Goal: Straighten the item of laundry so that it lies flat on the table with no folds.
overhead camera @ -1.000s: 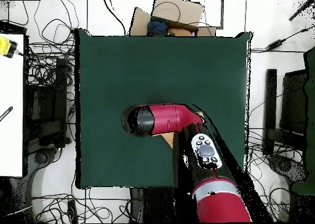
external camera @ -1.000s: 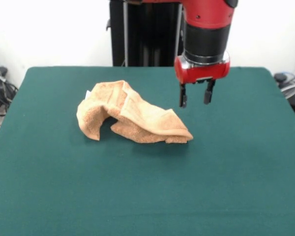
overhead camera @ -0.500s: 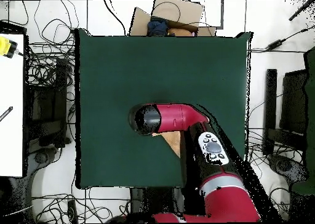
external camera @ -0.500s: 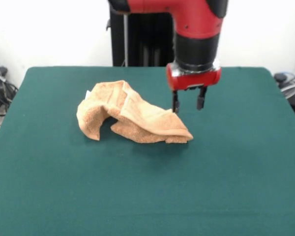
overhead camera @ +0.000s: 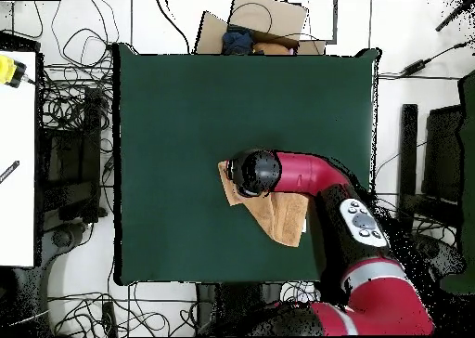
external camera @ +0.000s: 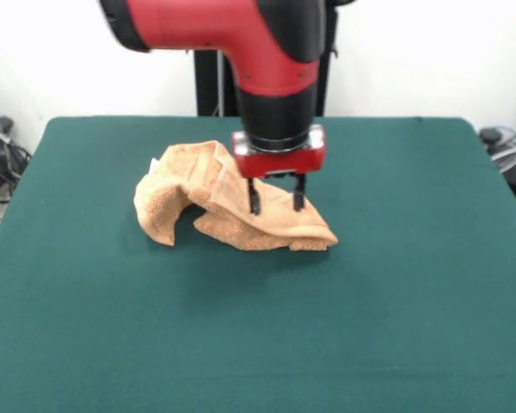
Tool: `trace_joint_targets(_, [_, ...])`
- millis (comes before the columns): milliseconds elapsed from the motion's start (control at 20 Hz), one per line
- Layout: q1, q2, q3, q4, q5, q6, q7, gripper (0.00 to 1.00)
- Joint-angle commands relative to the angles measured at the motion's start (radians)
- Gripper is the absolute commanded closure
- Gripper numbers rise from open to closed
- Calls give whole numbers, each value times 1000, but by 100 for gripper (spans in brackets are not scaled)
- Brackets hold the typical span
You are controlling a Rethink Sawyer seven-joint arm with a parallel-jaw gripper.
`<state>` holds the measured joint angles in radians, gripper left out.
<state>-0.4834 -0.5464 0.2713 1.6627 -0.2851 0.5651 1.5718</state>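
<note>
So the towel [external camera: 228, 205] is basically a crumpled heap right now, sitting around the middle of the bench [external camera: 413, 327], a bit toward the far edge where my pedestal is. It's bunched up with a big fold draped over itself, one end humped up and the other end tapering down to a flattened corner. Nothing about it is flat yet, so I'd say the job has barely started.

My tool [external camera: 275, 203] is down over the heap with its two fingers apart, tips still a little above the top layer of cloth, one on each side of a ridge. Not clamped on anything yet as far as I can see.

From above, my arm covers most of it, but a tan patch pokes out toward my edge of the bench.

What's left: pinch a layer, drag it out, then deal with the remaining folds.
</note>
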Motion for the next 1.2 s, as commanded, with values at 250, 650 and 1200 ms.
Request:
trace_joint_targets(250, [-76, -34, 151, -93, -113, 215, -271, 0])
trace_joint_targets(650, [-75, 99, 159, -80, -190, 95, -197, 0])
trace_joint_targets(1200, [-109, 125, 170, -56, -253, 35, -177, 0])
